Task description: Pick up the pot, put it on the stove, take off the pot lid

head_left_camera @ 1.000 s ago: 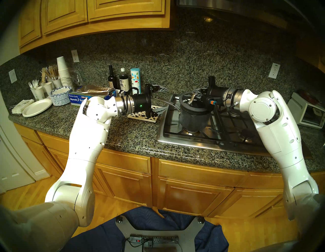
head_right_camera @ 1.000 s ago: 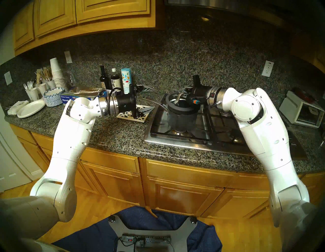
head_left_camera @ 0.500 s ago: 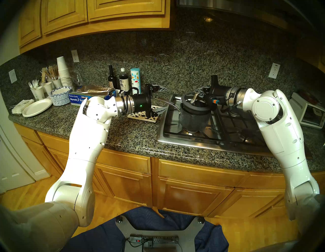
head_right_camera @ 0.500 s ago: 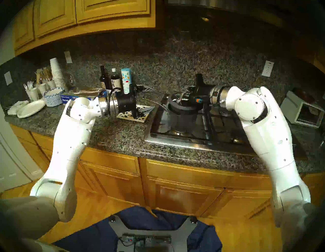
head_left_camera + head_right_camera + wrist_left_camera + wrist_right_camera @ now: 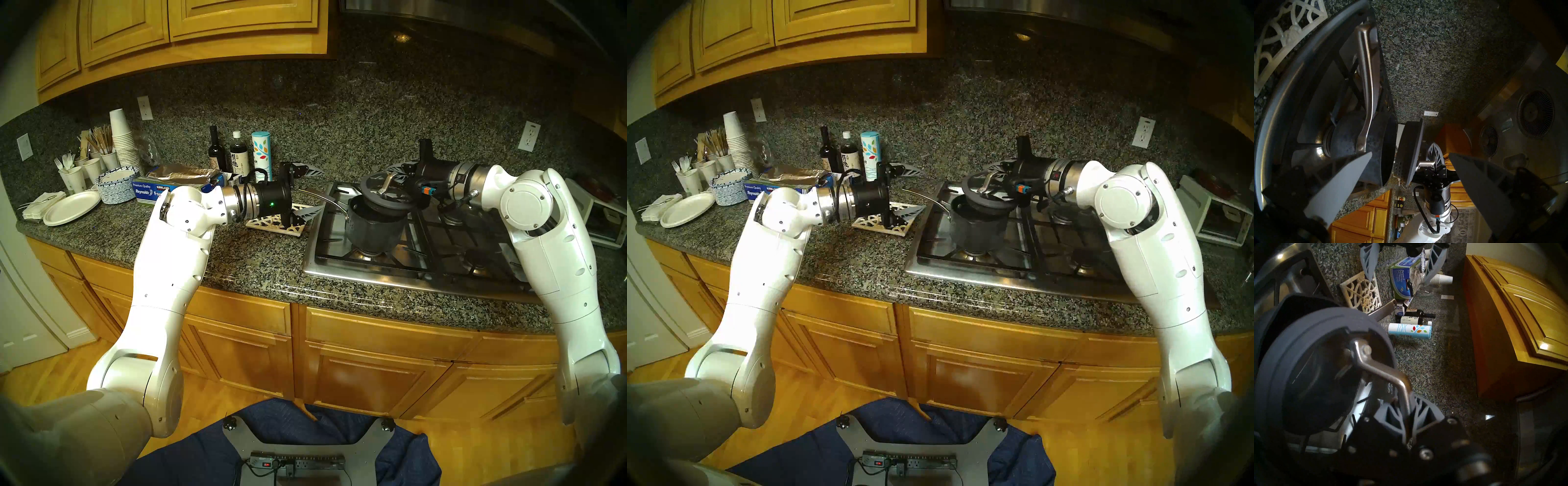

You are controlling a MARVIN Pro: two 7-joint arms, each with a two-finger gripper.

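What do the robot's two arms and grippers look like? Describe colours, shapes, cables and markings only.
Both arms have glossy white rounded shells, silver wrist rings and black cylindrical wrist housings. The left gripper and right gripper have grey, pointed, lattice-ribbed fingers. A black cable loops at the left wrist, with a green light; the right wrist carries an orange-and-blue connector.

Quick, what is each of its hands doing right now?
Left gripper: open, holding nothing.
Right gripper: closed on the pot lid's loop handle.

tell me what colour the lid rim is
Grey, clearest in the right wrist view: lid.
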